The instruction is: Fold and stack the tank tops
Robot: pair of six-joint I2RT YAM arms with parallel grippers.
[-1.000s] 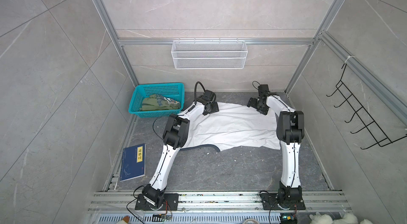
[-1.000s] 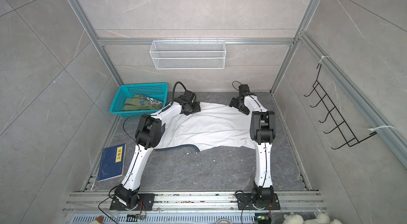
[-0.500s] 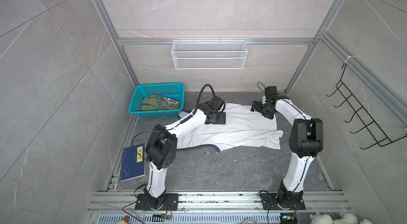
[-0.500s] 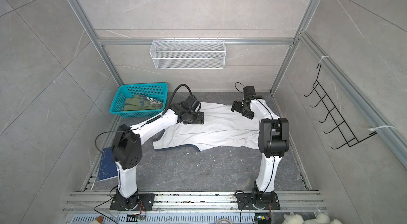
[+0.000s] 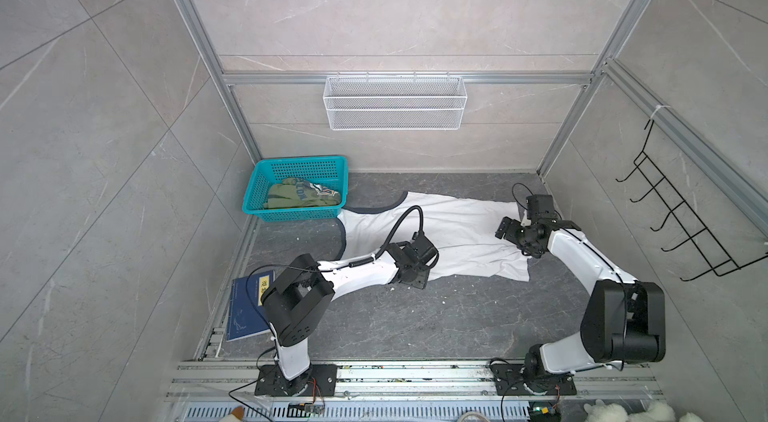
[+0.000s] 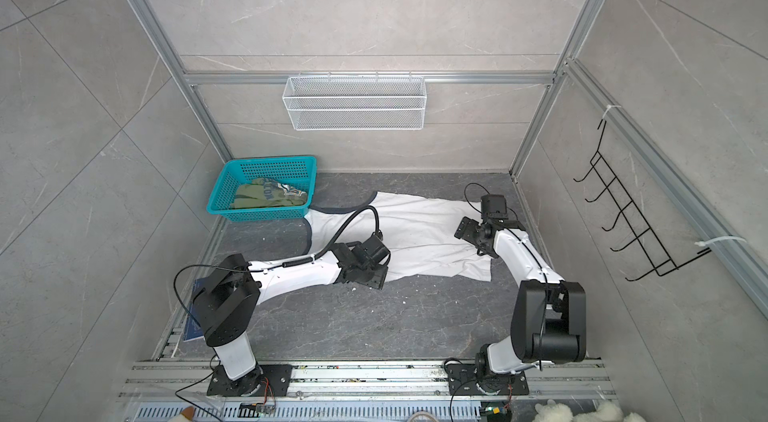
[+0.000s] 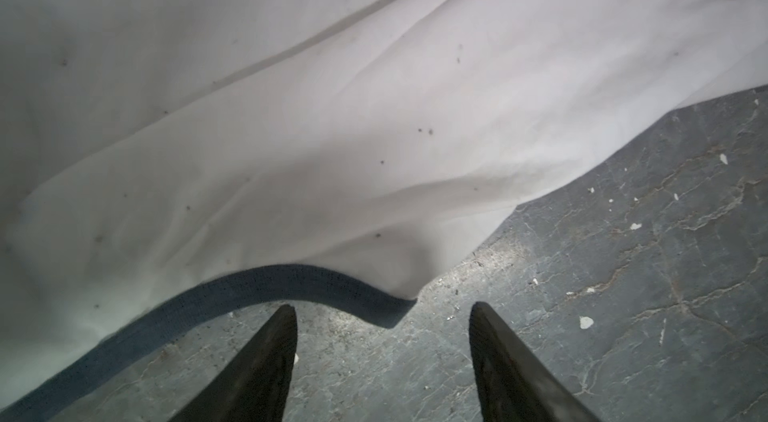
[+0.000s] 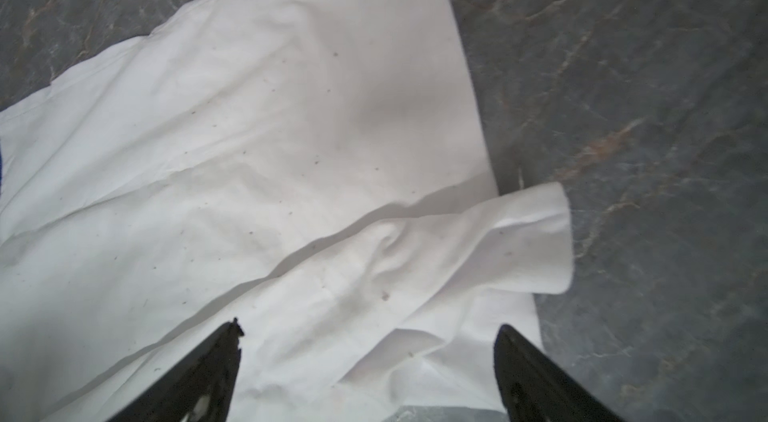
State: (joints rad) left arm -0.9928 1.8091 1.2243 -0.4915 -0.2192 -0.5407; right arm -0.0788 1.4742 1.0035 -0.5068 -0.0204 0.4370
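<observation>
On the table [image 5: 415, 328], the white top [image 5: 457, 229] lies spread at the far side; the basket [image 5: 303, 160] holds the olive top [image 5: 291, 196]. The left gripper [image 7: 382, 308], jaws apart, faces the navy trim [image 7: 249, 287]; the right gripper [image 8: 370, 326], likewise apart and empty, hovers over the rumpled hem [image 8: 519, 241]. We would pinch the edges squarely; bare table lies nearward.

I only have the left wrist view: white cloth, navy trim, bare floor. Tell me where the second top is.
Observer: The olive tank top lies crumpled in the teal basket, back left corner, next to the shoulder end of the white tank top.
Operator: Report the right tool.
Observer: The right tool stands open over the white top's rumpled hem corner, holding nothing.
Operator: Name anything else down there.
Observer: A dark blue book lies by the elbow of the left arm, apart from the cloth.
</observation>
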